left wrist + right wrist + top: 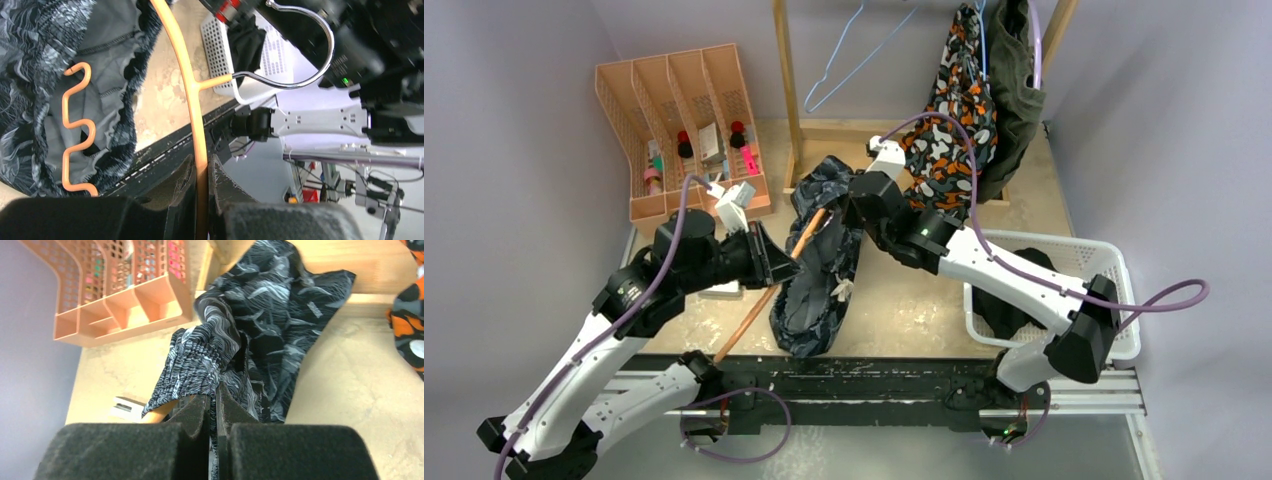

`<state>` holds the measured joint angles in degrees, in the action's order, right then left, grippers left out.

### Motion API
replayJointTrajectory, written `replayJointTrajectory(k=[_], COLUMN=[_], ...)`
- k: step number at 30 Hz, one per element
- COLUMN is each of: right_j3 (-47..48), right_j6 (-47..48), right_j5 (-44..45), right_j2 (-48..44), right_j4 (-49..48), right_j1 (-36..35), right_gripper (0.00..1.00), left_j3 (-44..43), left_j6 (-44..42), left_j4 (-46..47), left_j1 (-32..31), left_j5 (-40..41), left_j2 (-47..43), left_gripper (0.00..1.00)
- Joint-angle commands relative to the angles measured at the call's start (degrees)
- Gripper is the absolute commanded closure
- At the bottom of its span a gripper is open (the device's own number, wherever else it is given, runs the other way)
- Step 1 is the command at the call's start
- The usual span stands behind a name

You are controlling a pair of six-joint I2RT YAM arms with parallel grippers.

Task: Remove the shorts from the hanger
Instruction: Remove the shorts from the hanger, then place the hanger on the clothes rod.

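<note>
The dark blue-grey patterned shorts (816, 270) (260, 315) hang on an orange hanger (764, 300) (192, 85) held low over the table. My left gripper (784, 262) (201, 172) is shut on the hanger's orange bar just below its metal hook (310, 60). My right gripper (842, 212) (216, 396) is shut on the gathered waistband of these shorts, with fabric pinched between the pads. Orange-white-black camouflage shorts (954, 110) and olive green shorts (1016, 90) hang on the rack at the back. Black shorts (1014, 290) lie in the white basket (1114, 270).
A wooden rack post (789, 80) stands behind the hanger, and an empty blue wire hanger (854, 60) hangs from the rack. An orange slotted organiser (684, 130) (125, 295) with small items sits at the back left. A small white object (125, 407) lies on the table near it.
</note>
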<state>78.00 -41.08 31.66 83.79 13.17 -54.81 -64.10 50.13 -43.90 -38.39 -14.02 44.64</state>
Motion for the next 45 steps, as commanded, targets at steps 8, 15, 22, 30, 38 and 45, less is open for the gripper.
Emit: replayJointTrajectory(k=[8, 15, 22, 30, 38, 45], right_j3=[-2.95, -10.88, -13.52, -10.78, -9.54, -14.05], right_j6=[-6.51, -10.44, -9.38, -10.52, -13.7, -13.97], right_j5=[0.49, 0.46, -0.93, 1.55, 3.97, 4.64], right_j2=[-4.68, -11.77, -14.66, -11.28, -10.46, -19.91], right_j4=[7.69, 8.37, 7.53, 14.46, 18.65, 19.74], right_j1=[3.57, 3.57, 3.61, 3.58, 3.61, 3.6], right_gripper=[1.0, 1.0, 1.0, 1.0, 1.0, 1.0], left_j3=[-8.6, -8.22, -7.12, -6.69, -12.17, -10.26], left_j6=[-4.58, -4.14, -4.22, -0.92, -2.96, -2.5], left_j4=[-1.85, -1.97, 2.01, 8.97, -0.69, -10.67], left_j1=[-0.09, -0.03, -0.07, -0.03, -0.04, -0.1], left_j5=[10.97, 23.8, 12.85, -1.15, 8.18, 32.43], left_j2=[-3.26, -6.81, -4.45, -2.81, -0.17, -1.81], left_gripper=[1.0, 1.0, 1.0, 1.0, 1.0, 1.0])
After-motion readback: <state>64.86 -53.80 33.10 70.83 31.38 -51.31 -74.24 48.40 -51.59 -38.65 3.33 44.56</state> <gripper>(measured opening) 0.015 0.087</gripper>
